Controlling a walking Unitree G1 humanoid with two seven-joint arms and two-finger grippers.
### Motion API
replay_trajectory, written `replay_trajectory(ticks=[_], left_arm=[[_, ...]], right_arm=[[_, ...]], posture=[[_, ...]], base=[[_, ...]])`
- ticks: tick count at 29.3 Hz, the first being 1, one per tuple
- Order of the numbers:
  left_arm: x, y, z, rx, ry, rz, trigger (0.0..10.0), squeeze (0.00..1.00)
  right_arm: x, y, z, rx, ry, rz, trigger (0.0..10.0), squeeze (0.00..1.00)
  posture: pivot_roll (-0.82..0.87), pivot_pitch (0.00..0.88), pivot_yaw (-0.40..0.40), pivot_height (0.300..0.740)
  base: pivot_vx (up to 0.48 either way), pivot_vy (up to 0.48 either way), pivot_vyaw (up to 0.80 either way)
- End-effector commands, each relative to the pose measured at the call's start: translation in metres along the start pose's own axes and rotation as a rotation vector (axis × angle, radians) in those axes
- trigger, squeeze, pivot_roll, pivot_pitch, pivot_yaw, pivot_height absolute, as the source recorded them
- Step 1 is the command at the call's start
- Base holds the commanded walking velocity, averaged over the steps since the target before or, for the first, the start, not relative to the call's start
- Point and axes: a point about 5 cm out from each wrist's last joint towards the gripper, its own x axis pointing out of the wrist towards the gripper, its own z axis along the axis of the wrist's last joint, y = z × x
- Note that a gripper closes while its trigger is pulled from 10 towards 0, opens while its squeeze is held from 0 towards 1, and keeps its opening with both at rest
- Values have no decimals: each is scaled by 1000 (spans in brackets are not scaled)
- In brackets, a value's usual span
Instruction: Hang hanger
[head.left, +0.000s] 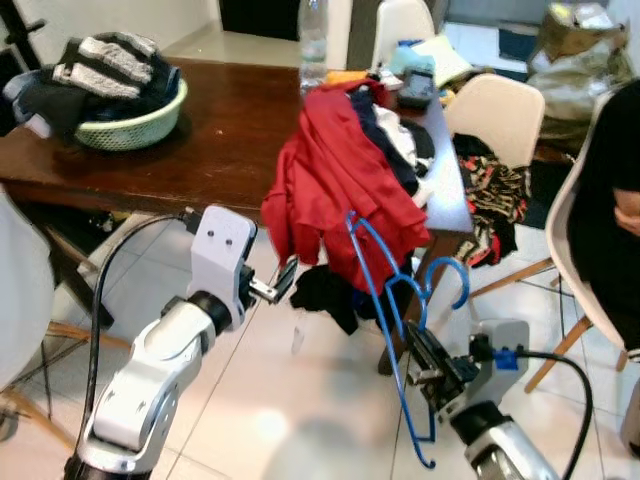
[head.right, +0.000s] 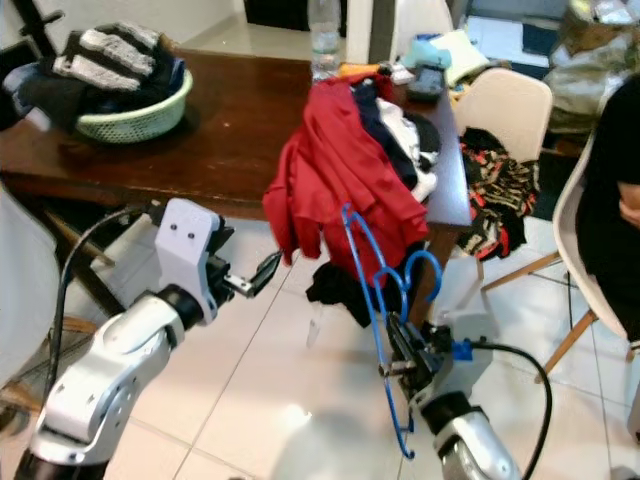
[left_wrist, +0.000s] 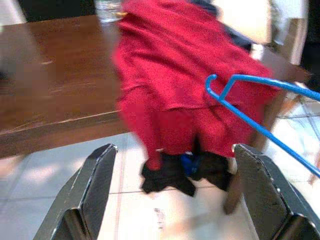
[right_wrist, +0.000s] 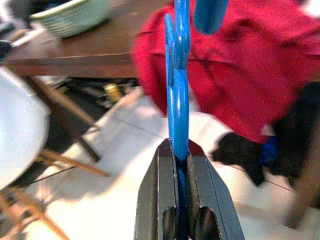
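Silver-white arms carried black cables; left gripper (head.left: 283, 281) sat behind white screw-dotted wrist block; right gripper (head.left: 424, 357) bore blue connector; fingers black.

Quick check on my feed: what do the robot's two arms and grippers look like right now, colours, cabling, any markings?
Both arms are silver-white with dark joints. The left gripper has a white boxy wrist housing with two small dark dots, long black fingers and a black cable looping back along the arm. The right gripper has black fingers, a grey wrist block, a blue connector and a black cable.
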Motion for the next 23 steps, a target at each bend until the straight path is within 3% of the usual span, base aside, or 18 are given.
replay_trajectory(ticks=[1, 10, 16, 23], left_arm=[[-1, 2, -1, 21, 1, 16, 10000, 0], [1, 14, 0, 65, -20, 90, 10000, 0], [-1, 27, -1, 54, -29, 151, 10000, 0], [-5, 45, 1, 37, -45, 245, 10000, 0]], right_arm=[[-1, -3, -2, 26, 8, 5, 10000, 0], [3, -1, 1, 33, 0, 52, 10000, 0], [7, -5, 1, 42, -2, 25, 10000, 0], [7, -6, 2, 45, -1, 27, 10000, 0]], posture=[[70, 172, -45, 740], [76, 174, -42, 740], [79, 174, -41, 740], [83, 176, -42, 740]], base=[[0, 0, 800], [0, 0, 800], [0, 0, 0], [358, 0, 0]])
